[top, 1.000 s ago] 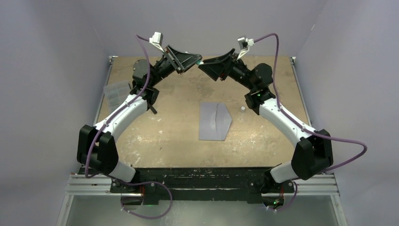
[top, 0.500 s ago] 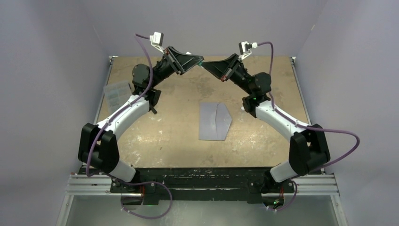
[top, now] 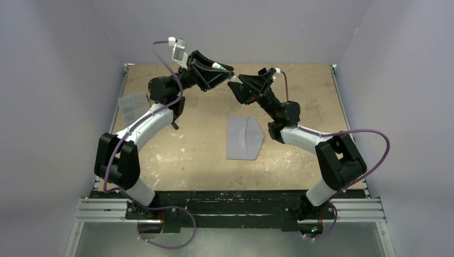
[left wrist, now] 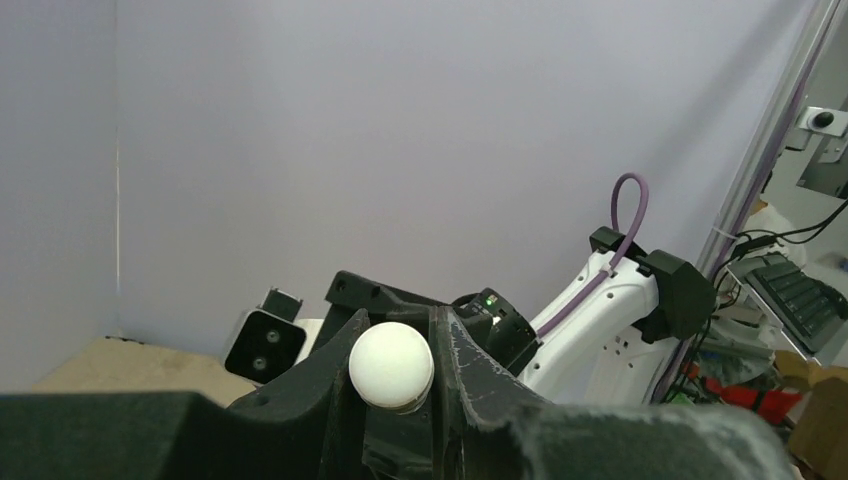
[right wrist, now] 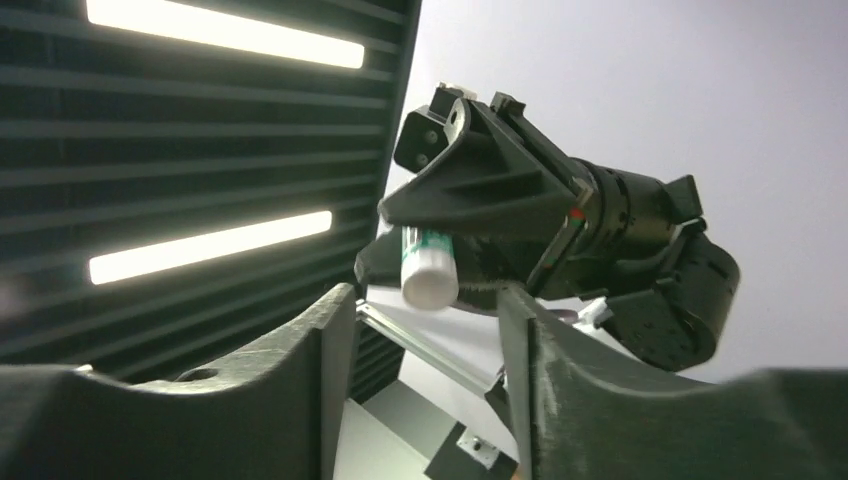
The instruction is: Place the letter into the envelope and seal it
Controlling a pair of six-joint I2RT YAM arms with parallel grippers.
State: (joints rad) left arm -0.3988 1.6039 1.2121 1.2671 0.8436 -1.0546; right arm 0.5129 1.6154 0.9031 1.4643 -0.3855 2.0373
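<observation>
Two pincers face each other tip to tip in the air over the far half of the surface [top: 187,155], well above it. The left pincer [top: 222,71] is clamped on a white tube [top: 218,66] with green print near one end. In the left wrist view the tube's round white end sits squeezed between the two dark fingers [left wrist: 470,370]. The right pincer [top: 233,89] stands partly open, its fingers [right wrist: 300,350] apart with nothing between them. In its own wrist view the tube's end hangs just beyond the gap, near the fingertips and, as far as can be seen, not touching them.

The envelope [top: 242,140] lies flat near the middle of the surface, a little toward the right edge, well apart from both pincers. Its triangular flap [top: 258,136] is spread open and points to the right edge. Whether the letter is inside cannot be told from above. A clear ribbed box [top: 133,106] rests at the left edge, toward the far left corner; its contents cannot be made out.
</observation>
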